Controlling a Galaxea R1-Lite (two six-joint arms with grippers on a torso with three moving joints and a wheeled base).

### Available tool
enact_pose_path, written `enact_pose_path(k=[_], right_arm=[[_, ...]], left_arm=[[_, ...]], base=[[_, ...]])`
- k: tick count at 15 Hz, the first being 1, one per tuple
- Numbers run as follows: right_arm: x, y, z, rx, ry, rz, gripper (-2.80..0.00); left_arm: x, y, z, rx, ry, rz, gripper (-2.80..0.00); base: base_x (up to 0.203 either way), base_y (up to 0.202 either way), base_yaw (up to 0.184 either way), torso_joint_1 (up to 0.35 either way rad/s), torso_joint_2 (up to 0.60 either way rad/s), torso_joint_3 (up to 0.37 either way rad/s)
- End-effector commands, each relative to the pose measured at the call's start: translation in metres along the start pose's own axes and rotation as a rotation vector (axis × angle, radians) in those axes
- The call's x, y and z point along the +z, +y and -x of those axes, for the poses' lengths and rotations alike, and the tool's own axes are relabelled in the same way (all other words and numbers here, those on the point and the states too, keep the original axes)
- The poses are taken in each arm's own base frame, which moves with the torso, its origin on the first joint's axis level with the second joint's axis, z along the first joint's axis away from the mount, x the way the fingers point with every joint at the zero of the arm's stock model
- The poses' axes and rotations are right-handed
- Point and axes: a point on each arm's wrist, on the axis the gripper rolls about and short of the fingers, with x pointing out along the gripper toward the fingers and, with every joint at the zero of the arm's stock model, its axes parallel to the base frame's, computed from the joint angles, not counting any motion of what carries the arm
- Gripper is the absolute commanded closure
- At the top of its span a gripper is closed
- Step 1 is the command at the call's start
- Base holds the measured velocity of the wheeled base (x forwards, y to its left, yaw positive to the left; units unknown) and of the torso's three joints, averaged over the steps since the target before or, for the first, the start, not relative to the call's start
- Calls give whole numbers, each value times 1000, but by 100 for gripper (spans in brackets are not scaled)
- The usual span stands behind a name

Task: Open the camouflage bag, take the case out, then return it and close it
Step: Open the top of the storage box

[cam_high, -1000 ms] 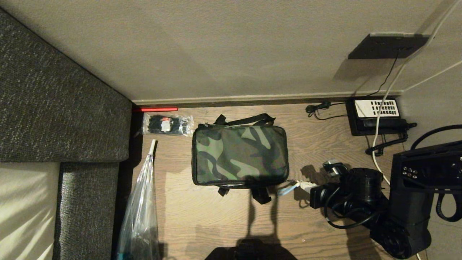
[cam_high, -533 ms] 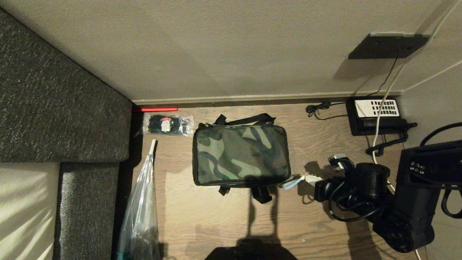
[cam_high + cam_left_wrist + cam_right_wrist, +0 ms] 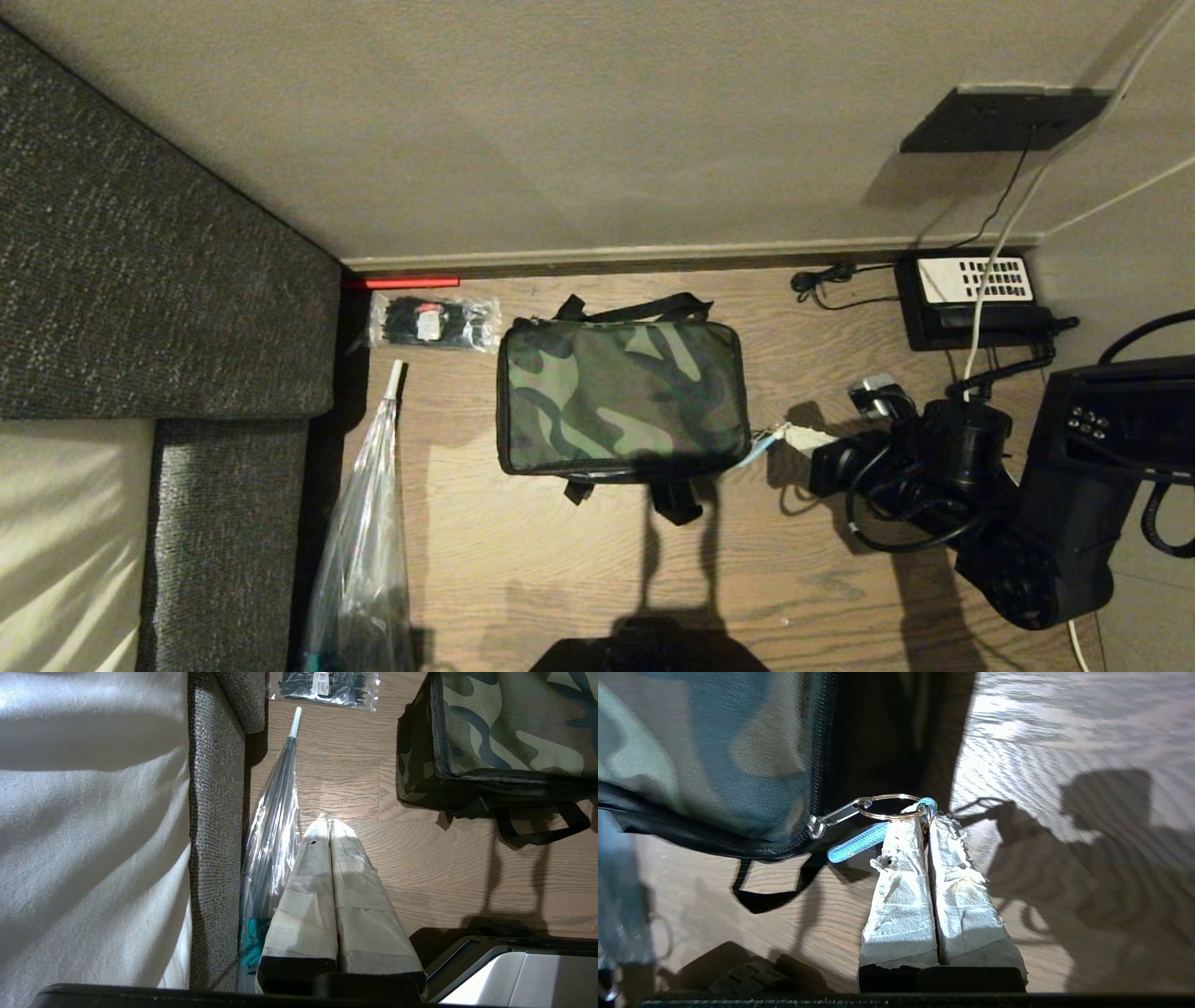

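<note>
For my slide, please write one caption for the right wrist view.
Right hand shut on the light blue zipper clip at a corner of the closed camouflage bag.

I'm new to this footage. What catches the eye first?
The camouflage bag lies zipped in the middle of the wood floor, near the wall. At its right corner the right gripper is shut on the blue zipper clip. A black telephone sits far right by the wall; the left gripper hangs shut beside the couch.

Left gripper (image 3: 331, 826) pressed together above wood floor (image 3: 420, 868); folded clear umbrella (image 3: 273, 826) beside sofa (image 3: 215, 835) (camouflage bag (image 3: 504, 732) nearby).
</note>
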Motion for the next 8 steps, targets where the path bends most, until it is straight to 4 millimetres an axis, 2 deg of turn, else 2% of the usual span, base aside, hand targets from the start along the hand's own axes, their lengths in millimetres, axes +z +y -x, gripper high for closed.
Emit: enact_pose_path(k=[1, 5, 8], right_arm=[[2, 0, -2, 31, -16, 9, 0], [10, -3, -16, 32, -66, 24, 0], [26, -6, -30, 42, -144, 44, 0]], left_arm=[[-1, 0, 0, 1, 1, 0, 0], [-1, 0, 0, 1, 1, 0, 0], [-1, 0, 0, 1, 1, 0, 0]], base=[[0, 0, 0, 0, 0, 0], [0, 0, 0, 0, 0, 0], [0, 0, 0, 0, 0, 0]])
